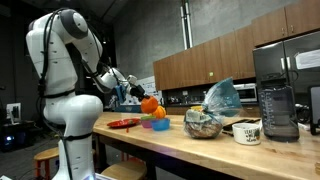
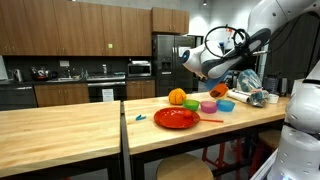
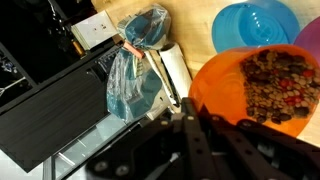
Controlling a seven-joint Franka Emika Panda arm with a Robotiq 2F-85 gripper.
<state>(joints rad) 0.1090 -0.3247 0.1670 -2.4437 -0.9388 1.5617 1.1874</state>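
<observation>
- The gripper (image 3: 192,118) comes in from the bottom of the wrist view with its jaws pinched right together, and they look clamped on the near rim of the orange bowl (image 3: 255,85). The contact itself is dark and blurred, so call that likely.
- That bowl is loaded with brown, crumbly bits and a few red pieces.
- In an exterior view the orange bowl (image 2: 218,92) hangs at the gripper, up off the counter (image 2: 60,125), above the other dishes.
- Just beyond it in the wrist view is a blue bowl (image 3: 255,25), and a purple bowl (image 3: 312,38) peeks in at the right edge.
- To the left of the orange bowl lies a white paper roll (image 3: 175,68), with a crumpled plastic bag (image 3: 128,88) beside it.
- Further left a black appliance (image 3: 50,115) fills that corner of the wrist view.
- Out on the counter in an exterior view, a green bowl (image 2: 192,104) sits near the gripper, with a round orange fruit (image 2: 177,97) next to it and a red plate (image 2: 176,119) in front of them.
- At the far end in an exterior view stand a mug (image 1: 247,131) and a large water bottle, well apart from the gripper.
</observation>
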